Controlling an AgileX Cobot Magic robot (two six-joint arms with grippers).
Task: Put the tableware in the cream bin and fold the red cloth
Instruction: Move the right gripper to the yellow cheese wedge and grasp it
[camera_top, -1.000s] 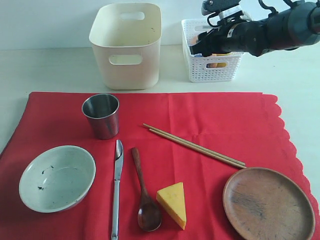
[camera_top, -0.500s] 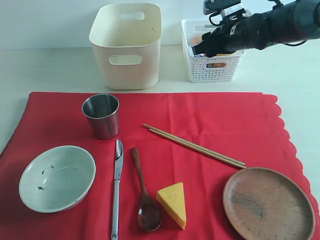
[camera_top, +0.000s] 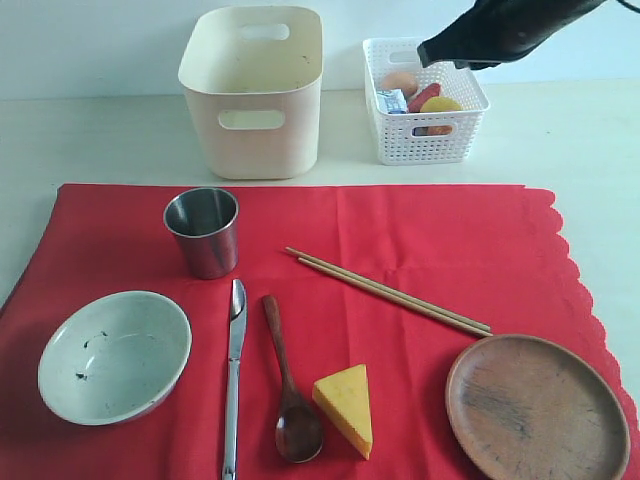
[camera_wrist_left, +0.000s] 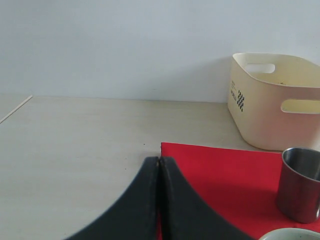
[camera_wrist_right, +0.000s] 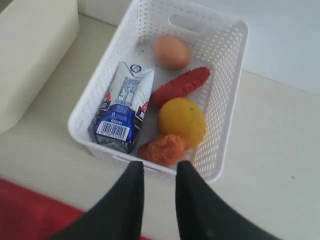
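The red cloth (camera_top: 440, 240) lies flat and carries the steel cup (camera_top: 203, 232), speckled bowl (camera_top: 113, 355), knife (camera_top: 234, 375), wooden spoon (camera_top: 285, 380), chopsticks (camera_top: 388, 291) and brown plate (camera_top: 537, 407). The cream bin (camera_top: 250, 90) stands behind the cloth with nothing visible inside. My right gripper (camera_wrist_right: 160, 167) hovers high over the near rim of the white basket (camera_wrist_right: 222, 95), its fingers a narrow gap apart with nothing between them. My left gripper (camera_wrist_left: 159, 161) is shut and empty, high by the cloth's corner (camera_wrist_left: 220, 170), with the cup (camera_wrist_left: 300, 185) off to one side.
A cheese wedge (camera_top: 346, 405) lies on the cloth beside the spoon. The white basket (camera_top: 425, 140) right of the bin holds an egg (camera_wrist_right: 171, 51), milk carton (camera_wrist_right: 122, 107), sausage (camera_wrist_right: 180, 86), lemon (camera_wrist_right: 182, 120) and nugget (camera_wrist_right: 162, 149).
The right arm has risen and drawn back to the upper right, uncovering the basket's contents. Its jaws have narrowed. The left arm has not moved.
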